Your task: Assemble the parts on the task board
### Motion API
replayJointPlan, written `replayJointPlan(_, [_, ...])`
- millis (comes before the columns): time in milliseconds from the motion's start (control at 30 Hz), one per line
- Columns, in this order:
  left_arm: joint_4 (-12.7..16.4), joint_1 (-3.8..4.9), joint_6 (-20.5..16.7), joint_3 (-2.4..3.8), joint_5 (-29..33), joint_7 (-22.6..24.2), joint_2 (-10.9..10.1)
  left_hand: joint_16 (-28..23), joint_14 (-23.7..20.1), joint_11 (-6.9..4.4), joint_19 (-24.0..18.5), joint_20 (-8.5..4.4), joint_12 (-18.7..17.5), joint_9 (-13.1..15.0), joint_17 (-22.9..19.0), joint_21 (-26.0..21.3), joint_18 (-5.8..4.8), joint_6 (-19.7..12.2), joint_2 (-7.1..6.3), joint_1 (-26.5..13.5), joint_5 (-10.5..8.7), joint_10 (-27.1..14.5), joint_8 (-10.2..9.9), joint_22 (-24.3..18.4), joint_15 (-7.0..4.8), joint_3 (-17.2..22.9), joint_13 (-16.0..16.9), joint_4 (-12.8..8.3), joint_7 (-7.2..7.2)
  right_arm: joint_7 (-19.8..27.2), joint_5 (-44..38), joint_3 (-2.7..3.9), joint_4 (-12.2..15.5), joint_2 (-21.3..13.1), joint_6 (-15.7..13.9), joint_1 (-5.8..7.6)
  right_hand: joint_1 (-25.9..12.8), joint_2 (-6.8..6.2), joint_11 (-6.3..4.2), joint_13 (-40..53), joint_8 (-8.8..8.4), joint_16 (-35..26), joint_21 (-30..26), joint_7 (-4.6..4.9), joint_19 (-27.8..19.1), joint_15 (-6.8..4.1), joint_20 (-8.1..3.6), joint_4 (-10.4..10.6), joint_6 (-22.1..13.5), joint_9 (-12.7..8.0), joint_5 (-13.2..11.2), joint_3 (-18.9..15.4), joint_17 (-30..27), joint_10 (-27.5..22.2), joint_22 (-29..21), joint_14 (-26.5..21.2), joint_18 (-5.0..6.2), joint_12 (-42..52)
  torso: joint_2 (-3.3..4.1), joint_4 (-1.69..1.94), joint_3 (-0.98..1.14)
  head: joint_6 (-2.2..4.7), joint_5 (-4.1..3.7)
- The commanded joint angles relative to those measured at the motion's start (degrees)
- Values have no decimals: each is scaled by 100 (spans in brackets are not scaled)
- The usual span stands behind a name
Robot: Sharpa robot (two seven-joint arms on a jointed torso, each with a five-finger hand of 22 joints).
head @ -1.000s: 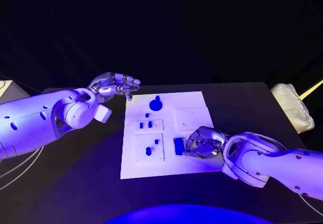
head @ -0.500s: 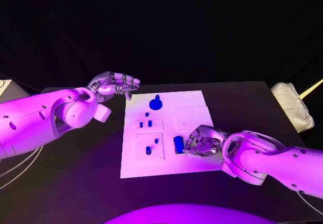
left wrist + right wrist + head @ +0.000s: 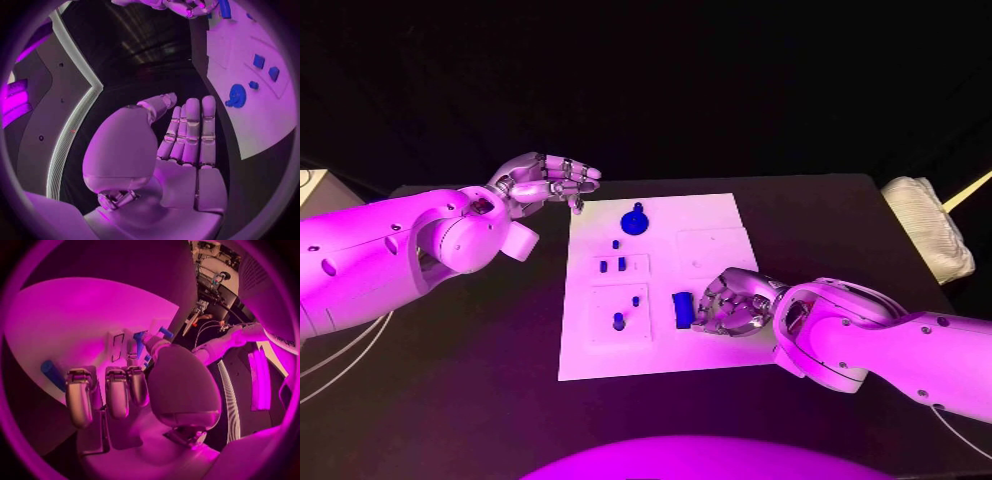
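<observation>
The white task board (image 3: 711, 215) lies mid-table, also seen in the left wrist view (image 3: 250, 125). On it sit a round blue part with a knob (image 3: 635, 221) (image 3: 236, 95) and small blue parts in two square plates (image 3: 620, 266) (image 3: 619, 322). A blue block (image 3: 682, 310) (image 3: 53, 375) stands at the board's near right, beside the curled fingers of my right hand (image 3: 733, 305) (image 3: 125, 390). Nothing shows inside those fingers. My left hand (image 3: 545, 183) (image 3: 187, 135) hovers off the board's far left corner, palm empty, fingers stretched out side by side.
A white cloth bundle (image 3: 929, 230) lies at the table's right edge, with a yellow strip (image 3: 966, 192) behind it. A pale object (image 3: 312, 186) sits at the far left. Bare black table (image 3: 473, 350) surrounds the board.
My right hand has stayed next to the blue block. The left hand has not moved.
</observation>
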Motion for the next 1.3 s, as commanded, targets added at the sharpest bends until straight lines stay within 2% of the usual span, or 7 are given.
replayJointPlan(33, [11,1,114,3,12,11,3,39,-33,-6,-4,39,27,-5,-5,-31,86,-45,19,-59,36,-29,32,-9,-15,3,7,23,32,65,-72,1,9,3,230,-3,-21,-133,-15,1176,20,21,-23,-1,581,-13,-38,-26,-11,-13,-52,-48,1508,301,1472,597,-15,-20,-2,-7,3,-7,10])
replayJointPlan(333, [2,1,115,2,12,2,-3,39,-33,-6,-4,39,27,-5,-5,-31,86,-45,19,-59,36,-29,32,-9,-15,3,7,23,32,124,-74,1,25,-4,195,-3,-55,-229,7,1169,12,21,-31,23,579,8,-20,8,-17,-34,-189,-206,1508,289,1470,597,-14,-40,2,1,-5,-13,11])
replayJointPlan(567, [2,1,119,2,10,-8,-5,40,-41,-5,-5,40,37,-8,-7,-40,87,-58,16,-61,36,-40,36,-14,-14,5,6,27,35,95,-69,1,31,-12,-48,-4,-328,-55,11,1191,24,21,4,24,588,14,-9,335,8,-53,-64,-385,1508,309,1481,597,-20,-15,0,-1,-4,-20,14])
replayJointPlan(733, [3,1,122,2,7,-15,-8,40,-41,-5,-5,40,37,-8,-7,-40,87,-58,16,-61,36,-40,36,-14,-14,5,6,27,35,-27,-102,1,15,-7,-185,-4,-359,27,-4,1213,53,21,16,4,591,4,-14,415,35,-48,-51,-392,1508,330,1484,597,-23,15,-2,-3,-3,-21,15])
replayJointPlan(900, [6,1,127,2,5,-17,-7,40,-41,-5,-5,40,37,-8,-7,-40,87,-58,16,-61,36,-40,36,-14,-14,5,6,27,35,-153,-218,1,-5,32,-304,-8,25,224,-69,1260,113,21,83,-67,607,-52,-57,202,64,-30,-108,-86,1508,374,1504,597,-36,80,1,2,-4,-26,16])
replayJointPlan(1033, [15,1,127,2,2,-17,-11,42,-44,-4,-5,41,43,-9,-8,-44,88,-66,15,-59,37,-43,37,-17,-14,9,6,27,36,-231,-288,0,-16,73,-348,-31,202,283,-96,1280,145,21,92,-96,609,-76,-84,48,69,-22,-180,136,1508,394,1506,597,-38,106,4,-4,2,-34,30])
replayJointPlan(1300, [15,1,129,2,-2,-20,-10,42,-44,-4,-5,41,43,-9,-8,-44,88,-66,15,-59,37,-43,37,-17,-14,9,6,27,36,-382,-534,0,-42,129,-352,-71,321,219,-112,1289,171,21,92,-114,609,-92,-102,-155,57,-19,-330,384,1508,401,1506,597,-38,112,-7,-6,-5,-39,28])
